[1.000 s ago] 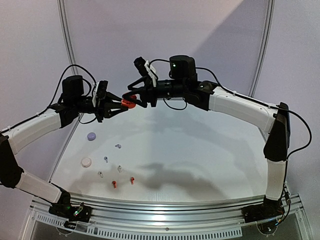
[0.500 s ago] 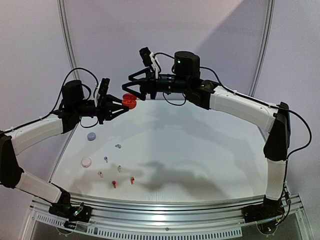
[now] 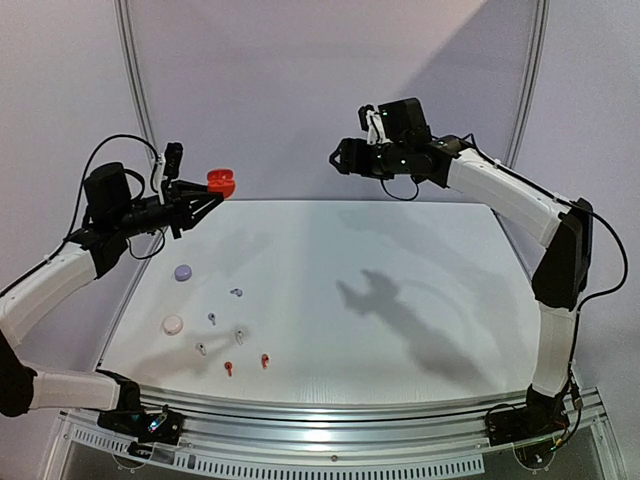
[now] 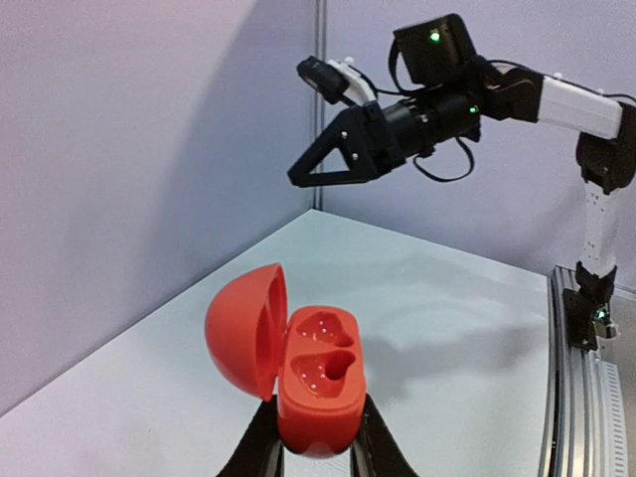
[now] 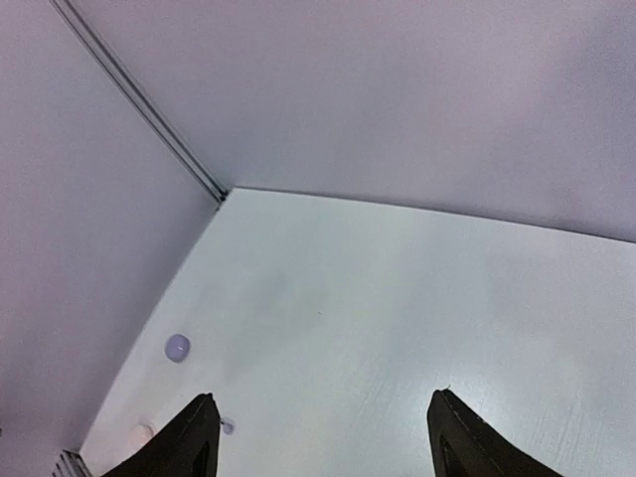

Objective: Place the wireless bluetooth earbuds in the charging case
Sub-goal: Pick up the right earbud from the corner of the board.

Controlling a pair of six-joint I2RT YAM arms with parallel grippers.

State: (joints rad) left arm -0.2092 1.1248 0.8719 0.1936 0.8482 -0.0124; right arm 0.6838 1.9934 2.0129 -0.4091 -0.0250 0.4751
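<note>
My left gripper (image 3: 203, 193) is shut on the open red charging case (image 3: 221, 183) and holds it high above the table's far left. In the left wrist view the case (image 4: 320, 376) has its lid (image 4: 241, 329) swung left, and both sockets are empty. My right gripper (image 3: 338, 158) is open and empty, high over the far middle; it also shows in the left wrist view (image 4: 316, 167). Six tiny earbuds lie near the front left: two lilac-grey (image 3: 236, 292) (image 3: 211, 318), two white (image 3: 240, 337) (image 3: 201, 348), two red (image 3: 228, 368) (image 3: 264, 360).
A shut lilac round case (image 3: 183, 271) and a shut white round case (image 3: 173, 324) lie on the white table (image 3: 400, 300) by its left edge. The lilac case (image 5: 177, 347) shows in the right wrist view. Walls stand close at the back and left.
The two grippers have drawn apart. My left arm has moved left and up with the red case. My right arm has swung right, away from the case.
</note>
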